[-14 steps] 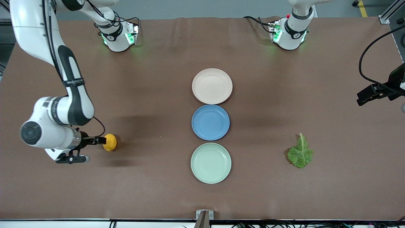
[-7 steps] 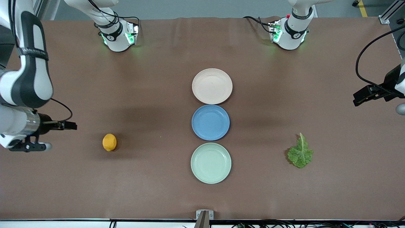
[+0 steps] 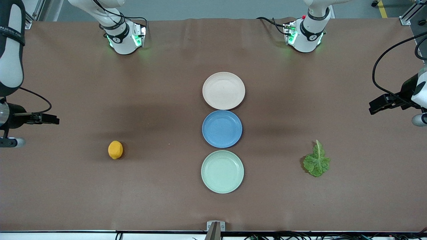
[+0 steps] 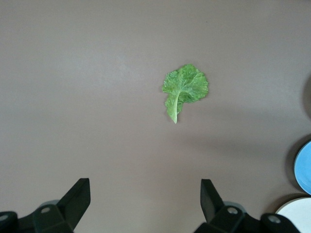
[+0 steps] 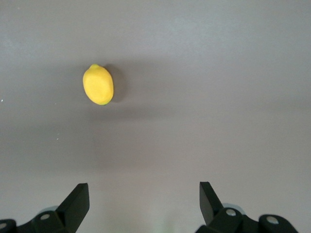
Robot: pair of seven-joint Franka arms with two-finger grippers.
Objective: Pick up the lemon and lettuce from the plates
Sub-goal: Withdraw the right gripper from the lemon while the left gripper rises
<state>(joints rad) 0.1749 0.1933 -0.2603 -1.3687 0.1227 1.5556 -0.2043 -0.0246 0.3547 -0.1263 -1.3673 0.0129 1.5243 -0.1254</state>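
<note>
Three plates in a row mid-table, taken as the landmark: beige-pink plate (image 3: 223, 90) farthest from the front camera, blue plate (image 3: 222, 128) in the middle, mint green plate (image 3: 222, 171) nearest. All three bare.

Lemon (image 3: 115, 149) lies on the brown table (image 3: 166, 200), well apart from the blue plate toward the right arm's end, about level with the gap between the blue and green plates. Same spot as half a second ago, and as a second ago, when the right gripper was at it. Seen also in the right wrist view (image 5: 98, 84), alone on the cloth.

Lettuce (image 3: 317, 162) lies flat on the table, well apart from the green plate toward the left arm's end, stem pointing toward the robot bases. Unmoved across all frames. Left wrist view shows it (image 4: 184, 89) clear of the fingers.

Right gripper (image 3: 50, 119) has pulled farther off from the lemon toward the table edge at the right arm's end since 0.5 s ago; its fingers (image 5: 75, 204) are spread wide, nothing between.

Left gripper (image 3: 377, 106) hangs over the table's left-arm end, shifted slightly toward the plates; fingers (image 4: 211, 199) apart, nothing held.
</note>
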